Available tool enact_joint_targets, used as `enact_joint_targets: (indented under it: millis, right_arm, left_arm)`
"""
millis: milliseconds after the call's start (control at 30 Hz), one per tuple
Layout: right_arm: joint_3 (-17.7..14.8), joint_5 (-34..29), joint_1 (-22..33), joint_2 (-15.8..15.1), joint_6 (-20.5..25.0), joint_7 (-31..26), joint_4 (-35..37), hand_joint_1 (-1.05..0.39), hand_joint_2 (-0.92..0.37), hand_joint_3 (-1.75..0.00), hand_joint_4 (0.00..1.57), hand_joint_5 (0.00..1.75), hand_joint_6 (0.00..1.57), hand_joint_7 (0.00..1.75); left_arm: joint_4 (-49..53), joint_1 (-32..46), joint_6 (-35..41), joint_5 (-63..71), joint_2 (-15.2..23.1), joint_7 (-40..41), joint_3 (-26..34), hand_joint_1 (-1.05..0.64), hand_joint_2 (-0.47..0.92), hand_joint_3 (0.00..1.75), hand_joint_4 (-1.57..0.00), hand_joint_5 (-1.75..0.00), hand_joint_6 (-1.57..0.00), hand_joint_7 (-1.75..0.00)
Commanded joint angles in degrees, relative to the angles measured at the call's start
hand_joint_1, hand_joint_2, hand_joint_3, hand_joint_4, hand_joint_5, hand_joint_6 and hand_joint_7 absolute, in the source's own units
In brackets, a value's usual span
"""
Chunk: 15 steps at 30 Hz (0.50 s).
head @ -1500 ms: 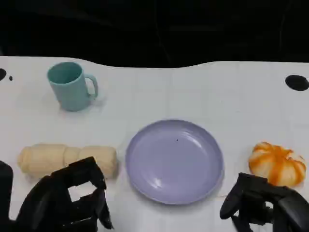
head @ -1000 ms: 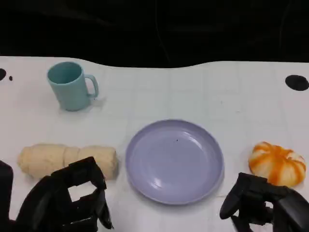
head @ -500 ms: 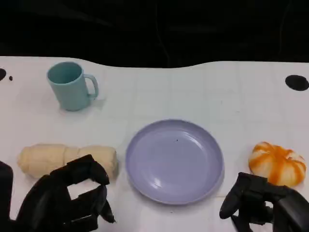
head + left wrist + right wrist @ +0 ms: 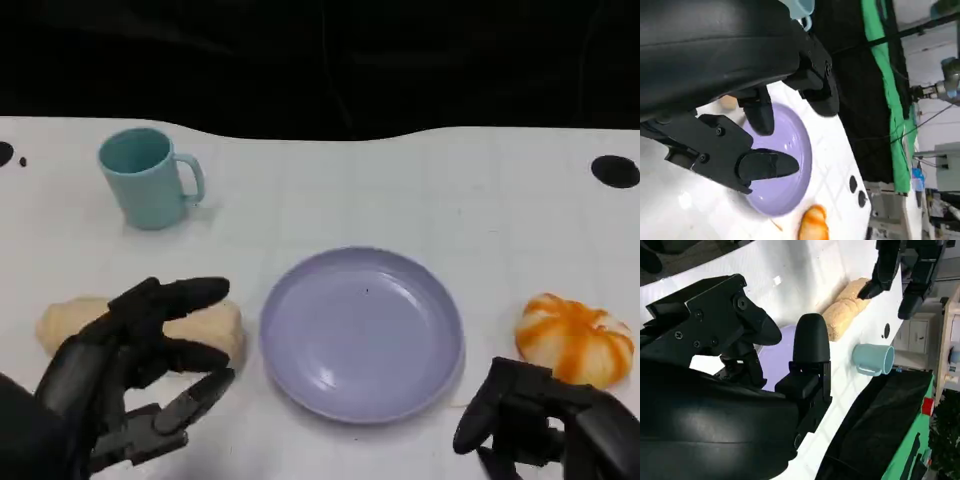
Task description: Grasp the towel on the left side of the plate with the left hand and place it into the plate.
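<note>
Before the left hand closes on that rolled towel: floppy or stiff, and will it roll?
The towel looks soft, pinched into segments, so it will probably sag if gripped at one end. Its cylindrical form may roll under the open left hand. Likely light.

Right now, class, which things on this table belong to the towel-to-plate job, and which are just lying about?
Belong to the job:
rolled towel
purple plate
left hand, open above the towel

Just lying about:
teal mug
orange-striped bun
right hand, idle

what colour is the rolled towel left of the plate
The towel is a pale cream-beige, plain with no pattern; it shows best in the head view, partly behind the left hand.
</note>
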Motion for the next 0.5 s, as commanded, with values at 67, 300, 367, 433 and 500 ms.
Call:
enact_joint_targets:
  millis: [67, 300, 367, 433, 500]
  right_arm:
    - [-0.3, 0.3, 0.4, -0.4, 0.1, 0.1, -0.7, -0.02, -0.59, -1.1, 0.72, 1.75, 0.61, 1.48]
    - [0.1, 0.1, 0.4, -0.3, 0.0, 0.1, -0.6, -0.02, -0.59, -1.11, 0.72, 1.75, 0.61, 1.48]
    - [0.3, 0.1, 0.3, -0.3, -0.2, 0.1, -0.4, -0.01, -0.59, -1.11, 0.72, 1.75, 0.61, 1.48]
    - [0.5, 0.0, 0.1, -0.3, 0.0, 0.1, -0.4, -0.01, -0.59, -1.11, 0.72, 1.75, 0.61, 1.48]
    - [0.6, -0.2, -0.1, -0.4, 0.1, -0.1, -0.4, -0.01, -0.59, -1.12, 0.72, 1.75, 0.61, 1.48]
  left_arm:
    - [2.9, -0.5, -7.8, 11.4, 1.6, 4.2, -0.3, -0.36, 0.88, 0.03, -0.21, -0.76, -0.35, -0.11]
    - [4.0, -1.6, -10.3, 24.5, 5.4, 5.9, -0.7, -0.32, 0.85, 0.0, -0.07, -0.81, -0.29, -0.03]
    - [3.1, -2.1, -9.2, 30.1, 7.2, 5.9, -1.3, -0.34, 0.84, 0.0, -0.02, -0.78, -0.28, -0.02]
    - [2.1, -2.9, -7.6, 35.3, 8.6, 5.3, -1.9, -0.38, 0.84, 0.0, -0.03, -0.72, -0.28, -0.01]
    - [1.8, -4.0, -6.6, 39.2, 9.7, 4.5, -2.5, -0.4, 0.84, 0.0, -0.05, -0.66, -0.3, -0.01]
